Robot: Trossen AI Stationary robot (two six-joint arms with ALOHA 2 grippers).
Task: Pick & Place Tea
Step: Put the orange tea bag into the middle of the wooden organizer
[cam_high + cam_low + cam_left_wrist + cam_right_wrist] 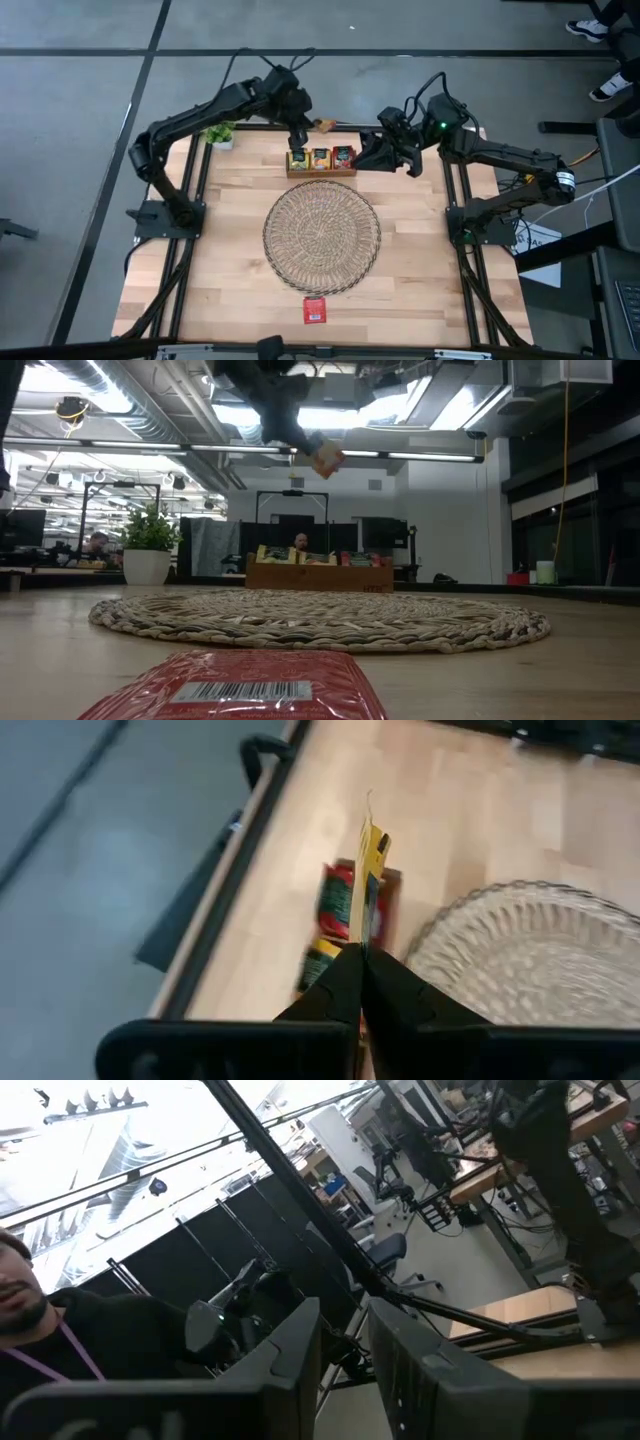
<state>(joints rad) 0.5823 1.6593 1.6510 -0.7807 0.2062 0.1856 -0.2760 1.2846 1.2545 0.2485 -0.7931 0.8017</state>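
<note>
While the left gripper (pixel 362 965) pinches a yellow sachet (pixel 370 860), the wooden box (pixel 321 171) sits below.

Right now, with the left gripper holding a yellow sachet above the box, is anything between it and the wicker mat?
Nothing visible. The left gripper is shut on the yellow sachet, lifted above the wooden box. The wicker mat lies just past the box, its top bare. The right gripper waits beside the box's right end.

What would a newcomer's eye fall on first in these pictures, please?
Probably the round wicker mat at the table's centre, with one red sachet lying alone near the front edge. Next, the left hand above the wooden box at the back, pinching a yellow sachet.
</note>
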